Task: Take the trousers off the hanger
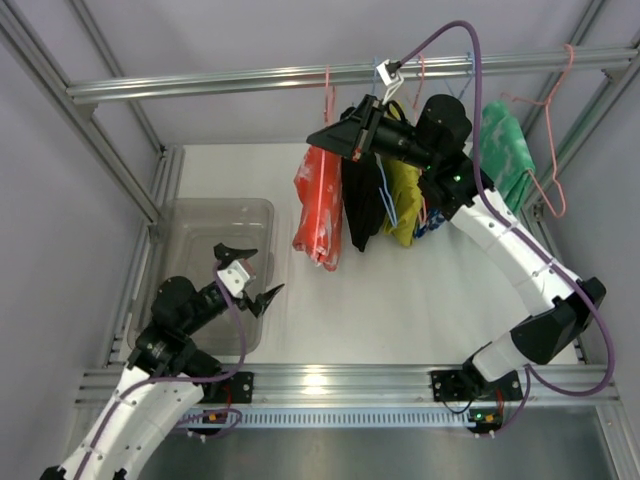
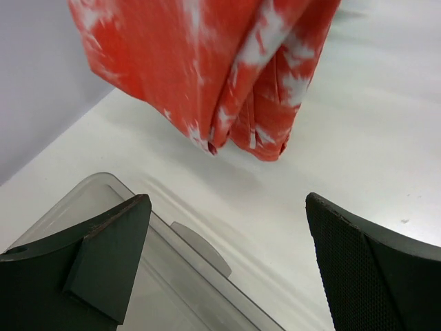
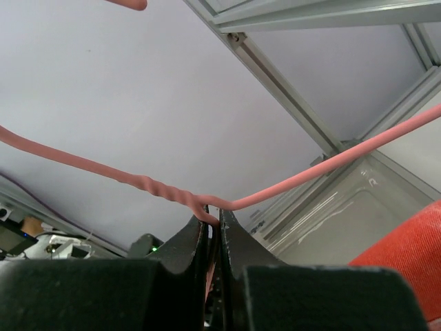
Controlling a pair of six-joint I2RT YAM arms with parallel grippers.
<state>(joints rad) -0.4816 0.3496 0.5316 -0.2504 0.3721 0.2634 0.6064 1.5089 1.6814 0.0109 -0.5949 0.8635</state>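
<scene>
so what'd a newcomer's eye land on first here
The bright red-orange trousers hang from the rail at top centre. The right gripper is pinched shut on the pink hanger wire just above them, and the left gripper sits open by the clear bin at lower left.

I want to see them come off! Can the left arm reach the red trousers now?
Probably yes: the left end effector is open and aimed at the trousers, at their hanging hem, and nothing stands between them.

Top of trousers [image 2: 207, 69] & hanger [image 3: 331, 161] ends cut off.
</scene>
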